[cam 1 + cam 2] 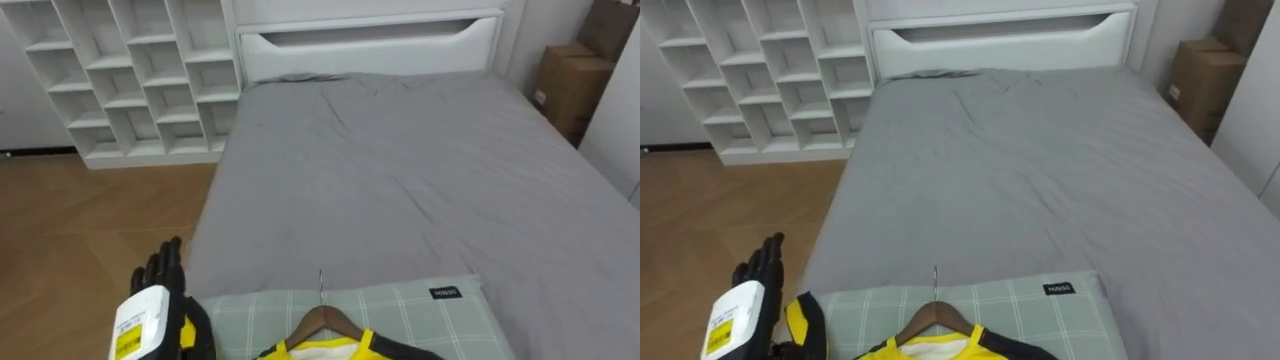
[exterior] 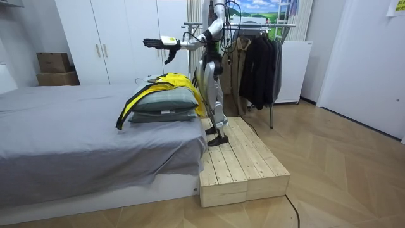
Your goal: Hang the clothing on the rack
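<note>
A yellow and black garment (image 1: 322,351) on a wooden hanger (image 1: 325,322) lies on a green checked pillow (image 1: 420,310) at the near end of the bed, its metal hook (image 1: 321,285) pointing up the bed. In the room view the garment (image 2: 168,82) drapes over two stacked pillows (image 2: 164,104). My left hand (image 1: 165,285) is raised left of the pillow, fingers straight and holding nothing; it also shows as the left hand (image 2: 152,43) stretched out over the bed. I stand on a wooden platform (image 2: 240,164) at the foot of the bed.
The grey bed (image 1: 400,180) stretches ahead to a white headboard (image 1: 370,45). A white cubby shelf (image 1: 130,70) stands to the left, a cardboard box (image 1: 570,85) to the right. Behind me is a clothes rack (image 2: 253,25) with dark clothes (image 2: 259,63).
</note>
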Robot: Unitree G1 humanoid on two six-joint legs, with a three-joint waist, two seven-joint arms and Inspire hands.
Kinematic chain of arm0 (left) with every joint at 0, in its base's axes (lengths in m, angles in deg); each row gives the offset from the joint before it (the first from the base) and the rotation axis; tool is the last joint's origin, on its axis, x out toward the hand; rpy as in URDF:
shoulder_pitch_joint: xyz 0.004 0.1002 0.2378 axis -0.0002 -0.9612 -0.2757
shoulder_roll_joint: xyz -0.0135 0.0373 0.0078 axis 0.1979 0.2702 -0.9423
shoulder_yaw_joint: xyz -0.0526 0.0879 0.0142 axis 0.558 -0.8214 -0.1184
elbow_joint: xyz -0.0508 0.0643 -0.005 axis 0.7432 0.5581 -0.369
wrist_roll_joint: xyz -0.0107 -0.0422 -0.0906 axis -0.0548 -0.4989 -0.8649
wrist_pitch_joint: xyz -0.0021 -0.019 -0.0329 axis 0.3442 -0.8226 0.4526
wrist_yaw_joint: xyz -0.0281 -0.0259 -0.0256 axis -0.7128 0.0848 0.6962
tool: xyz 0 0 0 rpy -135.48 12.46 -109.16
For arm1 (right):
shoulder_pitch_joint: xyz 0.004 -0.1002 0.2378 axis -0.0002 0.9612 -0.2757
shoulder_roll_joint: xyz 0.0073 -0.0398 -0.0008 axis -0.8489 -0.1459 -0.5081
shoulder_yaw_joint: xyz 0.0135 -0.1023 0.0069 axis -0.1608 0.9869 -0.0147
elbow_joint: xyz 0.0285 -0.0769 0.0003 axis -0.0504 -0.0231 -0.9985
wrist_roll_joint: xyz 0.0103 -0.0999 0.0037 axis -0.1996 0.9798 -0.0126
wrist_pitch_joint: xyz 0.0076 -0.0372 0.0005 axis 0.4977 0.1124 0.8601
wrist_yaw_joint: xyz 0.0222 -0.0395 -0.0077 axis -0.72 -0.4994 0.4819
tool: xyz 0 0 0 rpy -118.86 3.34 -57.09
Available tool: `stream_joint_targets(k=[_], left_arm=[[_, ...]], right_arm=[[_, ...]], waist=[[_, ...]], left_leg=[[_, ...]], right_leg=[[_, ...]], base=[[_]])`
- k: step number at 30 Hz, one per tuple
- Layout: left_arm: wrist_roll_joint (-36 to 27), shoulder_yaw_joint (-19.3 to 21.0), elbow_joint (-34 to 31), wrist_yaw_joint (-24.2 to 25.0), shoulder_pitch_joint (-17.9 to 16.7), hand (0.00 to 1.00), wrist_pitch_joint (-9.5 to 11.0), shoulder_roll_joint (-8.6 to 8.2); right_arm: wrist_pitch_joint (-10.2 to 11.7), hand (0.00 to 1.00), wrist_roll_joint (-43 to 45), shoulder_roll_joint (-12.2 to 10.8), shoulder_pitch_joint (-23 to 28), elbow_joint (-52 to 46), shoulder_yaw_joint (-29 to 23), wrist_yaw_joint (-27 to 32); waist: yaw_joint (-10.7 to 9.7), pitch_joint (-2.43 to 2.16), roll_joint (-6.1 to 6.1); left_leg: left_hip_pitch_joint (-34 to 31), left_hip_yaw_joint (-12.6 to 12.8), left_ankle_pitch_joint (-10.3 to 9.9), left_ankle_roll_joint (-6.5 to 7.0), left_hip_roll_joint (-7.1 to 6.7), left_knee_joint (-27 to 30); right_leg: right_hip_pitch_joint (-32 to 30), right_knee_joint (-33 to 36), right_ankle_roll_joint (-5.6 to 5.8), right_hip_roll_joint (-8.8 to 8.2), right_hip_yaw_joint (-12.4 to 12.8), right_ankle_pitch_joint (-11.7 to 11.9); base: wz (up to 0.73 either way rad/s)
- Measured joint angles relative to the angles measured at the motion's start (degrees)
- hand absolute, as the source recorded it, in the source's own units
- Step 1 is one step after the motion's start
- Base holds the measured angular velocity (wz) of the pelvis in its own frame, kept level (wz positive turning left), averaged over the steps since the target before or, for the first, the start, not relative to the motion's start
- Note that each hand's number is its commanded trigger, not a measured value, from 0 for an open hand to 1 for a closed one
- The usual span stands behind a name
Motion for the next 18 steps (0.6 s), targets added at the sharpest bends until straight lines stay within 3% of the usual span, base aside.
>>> stream_joint_targets(k=[7,10,11,18], left_arm=[[2.2,-0.1,0.0,2.9,0.9,0.0,-0.2,-0.02],[2.1,-0.8,0.0,4.4,1.2,0.0,-1.4,-0.02],[2.1,-1.1,0.1,5.4,1.3,0.0,-1.6,-0.04],[2.2,-1.3,2.9,9.4,3.5,0.0,-3.1,-0.13]], right_arm=[[0.0,0.0,0.1,0.0,0.0,0.0,0.5,0.0],[0.0,0.0,0.0,0.1,-0.2,0.0,1.0,-0.1],[0.0,0.0,0.1,0.1,-0.3,0.0,1.0,-0.1],[0.0,0.0,2.0,0.1,-0.9,0.0,0.9,0.0]], waist=[[-0.1,-0.02,-0.42],[-0.4,-0.06,-0.42],[-0.4,-0.34,0.02],[-2.0,-0.47,0.41]], left_leg=[[0.0,0.1,0.0,0.0,-0.19,0.0],[-0.1,0.4,0.0,0.0,-0.38,0.1],[-0.2,0.7,0.0,0.0,-0.35,0.0],[-1.5,1.2,0.0,0.0,0.25,0.7]], right_leg=[[-0.1,-0.2,0.01,-0.01,0.3,0.0],[-0.3,-0.2,0.01,0.02,1.1,0.0],[-0.4,-0.1,0.02,0.04,1.2,0.0],[-1.9,0.6,0.0,0.07,1.2,0.1]], base=[[-0.01],[-0.02],[-0.12],[-0.03]])
